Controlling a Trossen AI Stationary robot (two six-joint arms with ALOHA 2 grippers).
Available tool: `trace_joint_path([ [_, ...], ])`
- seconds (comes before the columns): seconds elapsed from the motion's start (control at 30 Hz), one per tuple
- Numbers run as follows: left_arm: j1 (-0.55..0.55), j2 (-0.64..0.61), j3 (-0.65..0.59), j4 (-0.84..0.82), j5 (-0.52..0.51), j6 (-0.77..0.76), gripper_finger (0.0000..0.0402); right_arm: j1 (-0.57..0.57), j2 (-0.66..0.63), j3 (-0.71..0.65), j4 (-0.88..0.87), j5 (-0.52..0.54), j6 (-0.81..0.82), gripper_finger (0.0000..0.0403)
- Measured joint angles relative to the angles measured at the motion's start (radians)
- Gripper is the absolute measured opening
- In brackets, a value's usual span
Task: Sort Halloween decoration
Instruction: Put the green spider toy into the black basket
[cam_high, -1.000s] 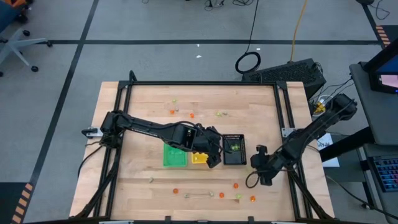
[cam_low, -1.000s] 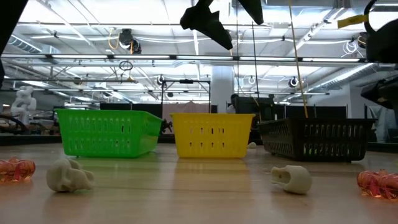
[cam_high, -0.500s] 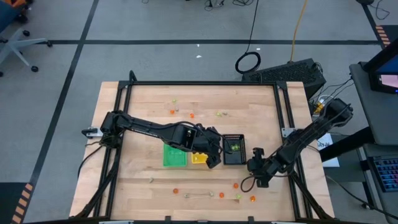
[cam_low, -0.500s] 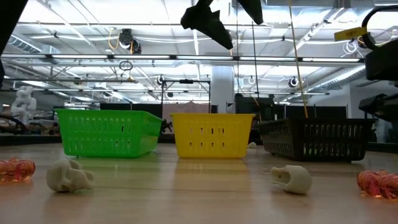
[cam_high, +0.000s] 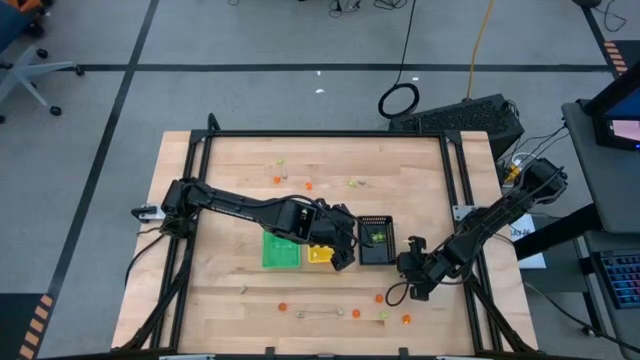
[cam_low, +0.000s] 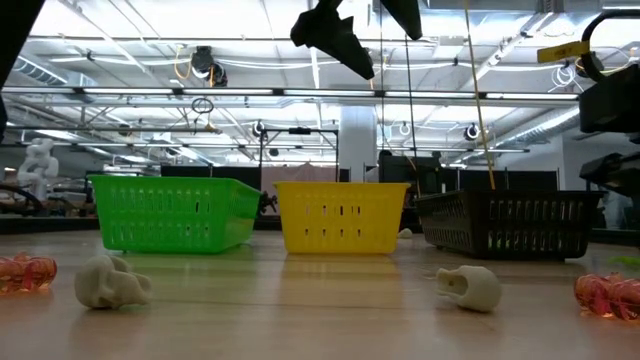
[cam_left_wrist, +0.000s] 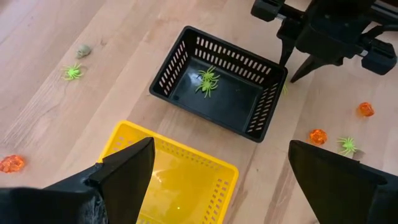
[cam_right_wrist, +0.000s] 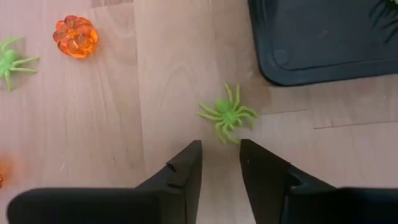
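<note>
A yellow-green spider (cam_right_wrist: 227, 115) lies on the wood beside the black tray's near corner (cam_right_wrist: 283, 68). My right gripper (cam_right_wrist: 219, 163) points steeply down just short of it, open by a narrow gap with nothing between the fingers. An orange pumpkin (cam_right_wrist: 76, 36) and another spider (cam_right_wrist: 9, 60) lie farther off. My left gripper (cam_left_wrist: 227, 180) hangs wide open above the yellow tray (cam_high: 320, 253), holding nothing. The black tray (cam_left_wrist: 217, 90) has green spiders (cam_left_wrist: 206, 81) lying on its floor. The green tray (cam_high: 281, 250) stands left of the yellow one.
Orange and green trinkets lie scattered near the front edge (cam_high: 380, 297) (cam_high: 406, 319) (cam_high: 283, 307) and toward the far side (cam_high: 307, 185) (cam_high: 352, 183). In the low view, two pale skulls (cam_low: 112, 282) (cam_low: 468, 287) rest on the wood. A black frame (cam_high: 320, 134) rims the table.
My right gripper has come down and a little toward the table's left, closer to the black tray's near right corner.
</note>
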Motion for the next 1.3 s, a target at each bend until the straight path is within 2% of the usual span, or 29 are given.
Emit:
trace_joint_path([
  [0.33, 0.0, 0.0, 0.0, 0.0, 0.0, 0.0, 0.0368, 0.001, 0.0, 0.0, 0.009, -0.001, -0.004, 0.0167],
  [0.47, 0.0, 0.0, 0.0, 0.0, 0.0, 0.0, 0.0368, 0.001, 0.001, 0.0, 0.014, 0.012, -0.017, 0.0182],
  [0.9, 0.0, 0.0, 0.0, 0.0, 0.0, -0.001, 0.0368, 0.0, 0.004, 0.021, -0.005, 0.08, -0.048, 0.0172],
  [1.13, 0.0, 0.0, 0.0, 0.001, 0.0, -0.001, 0.0368, 0.0, 0.014, 0.022, -0.005, 0.079, -0.076, 0.017],
  [1.3, 0.0, 0.0, 0.0, 0.001, 0.0, -0.001, 0.0368, 0.0, 0.041, 0.025, 0.009, 0.076, -0.075, 0.0149],
])
